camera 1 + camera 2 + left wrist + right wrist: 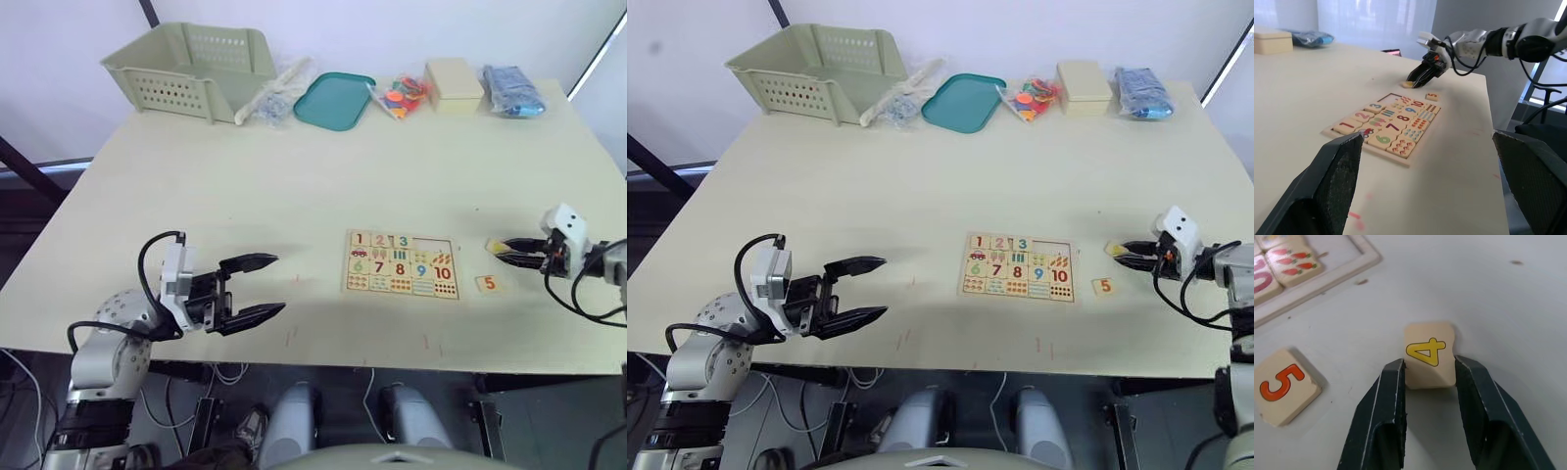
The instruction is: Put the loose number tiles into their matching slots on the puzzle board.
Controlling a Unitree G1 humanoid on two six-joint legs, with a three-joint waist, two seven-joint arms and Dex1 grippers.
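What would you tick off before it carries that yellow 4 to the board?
1. 4 tile between the right gripper's fingers: ok.
2. Tile lifted off the table: not yet.
3. Slots after the 3 on the board are free: ok.
4. 5 tile lies beside the board, not in the slots: ok.
5. Left gripper open, away from the board: ok.

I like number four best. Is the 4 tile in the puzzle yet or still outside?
Still outside. The 4 tile sits between the right gripper fingertips, beside the puzzle board, whose last two top slots look empty.
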